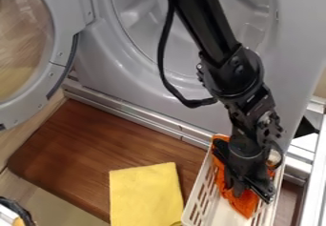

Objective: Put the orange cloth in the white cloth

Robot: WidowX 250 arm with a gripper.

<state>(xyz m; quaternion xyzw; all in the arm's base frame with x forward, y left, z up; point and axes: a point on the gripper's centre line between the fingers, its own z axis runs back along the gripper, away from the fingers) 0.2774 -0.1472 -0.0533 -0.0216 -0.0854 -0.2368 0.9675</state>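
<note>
Claw (252, 190) over orange cloth (244, 207), white basket (201, 190) | grip: cannot tell | yellow cloth (144, 194) beside basket

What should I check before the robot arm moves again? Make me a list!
1. Orange cloth inside the white basket: ok.
2. Gripper at the orange cloth, not the yellow one: ok.
3. Gripper has let go: cannot tell.
4. Orange cloth smooth and flat: not ok, it's rumpled.
5. Yellow cloth outside the basket: ok.
6. Arm away from the open round door: ok, the door is off to one side.
</note>
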